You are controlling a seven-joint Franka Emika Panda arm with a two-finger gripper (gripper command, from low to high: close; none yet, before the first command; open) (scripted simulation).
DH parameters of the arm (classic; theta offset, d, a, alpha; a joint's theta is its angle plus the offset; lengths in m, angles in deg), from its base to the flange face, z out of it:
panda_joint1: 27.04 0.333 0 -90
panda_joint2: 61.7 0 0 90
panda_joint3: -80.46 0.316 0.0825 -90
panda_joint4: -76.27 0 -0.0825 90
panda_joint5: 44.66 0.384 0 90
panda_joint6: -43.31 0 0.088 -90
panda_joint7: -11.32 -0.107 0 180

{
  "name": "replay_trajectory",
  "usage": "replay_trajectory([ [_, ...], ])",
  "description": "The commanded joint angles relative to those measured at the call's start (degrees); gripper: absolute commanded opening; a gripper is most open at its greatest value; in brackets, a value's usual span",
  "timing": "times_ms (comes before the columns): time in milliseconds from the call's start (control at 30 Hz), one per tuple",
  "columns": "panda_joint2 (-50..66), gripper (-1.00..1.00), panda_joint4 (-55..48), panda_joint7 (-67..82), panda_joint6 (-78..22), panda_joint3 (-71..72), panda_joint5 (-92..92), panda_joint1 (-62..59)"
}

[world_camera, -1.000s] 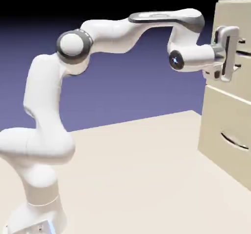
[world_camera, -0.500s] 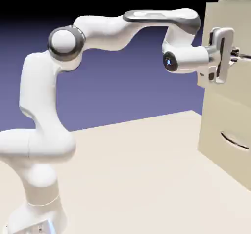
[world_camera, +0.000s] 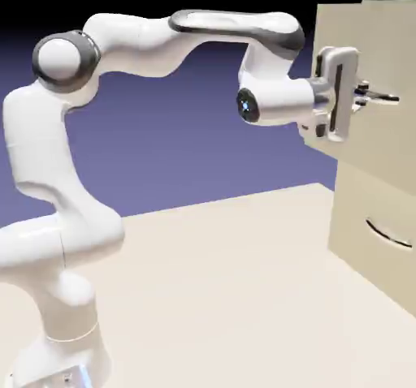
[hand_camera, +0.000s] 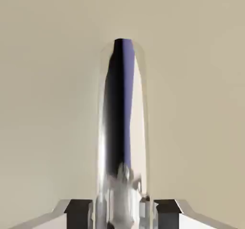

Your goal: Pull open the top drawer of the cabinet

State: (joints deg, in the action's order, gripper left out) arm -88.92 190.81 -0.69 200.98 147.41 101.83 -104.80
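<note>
The cream cabinet [world_camera: 357,252] stands at the exterior view's right edge. Its top drawer [world_camera: 382,45] juts out to the left of the lower drawer front, pulled partly out. My gripper [world_camera: 370,96] is level with the drawer's thin dark handle [world_camera: 385,98] and shut on it. In the hand view the handle [hand_camera: 120,113] runs as a shiny vertical bar up from between my two grey fingertips [hand_camera: 79,210], with the flat cream drawer front [hand_camera: 48,89] filling the rest.
The lower drawer front with its own dark curved handle [world_camera: 388,234] sits flush below. The beige table [world_camera: 227,297] stretches between the robot base and the cabinet.
My hand has moved left across the exterior view with the handle in it. The top drawer front has slid out to the left with it, and the elbow has swung back.
</note>
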Motion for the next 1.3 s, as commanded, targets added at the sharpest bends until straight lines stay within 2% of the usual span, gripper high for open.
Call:
replay_trajectory([
  [0,-1.0,-1.00,1.5,-0.8,-0.5,-2.1,-0.4,2.0],
  [300,-10.4,-1.00,15.5,-5.7,-3.1,-20.1,-4.2,20.2],
  [533,-1.6,-1.00,12.6,9.6,3.2,-30.5,1.6,34.4],
  [633,-6.9,-1.00,16.7,2.8,1.1,-29.7,-2.1,32.7],
  [933,-1.1,-1.00,14.6,20.2,6.9,-45.3,6.0,51.4],
  [1167,-0.8,-1.00,14.7,31.8,9.6,-57.5,12.2,64.8],
  [1200,-0.8,1.00,14.7,31.8,9.6,-57.5,12.2,64.8],
  [1267,-2.9,1.00,16.4,31.2,10.1,-58.1,11.6,65.5],
])
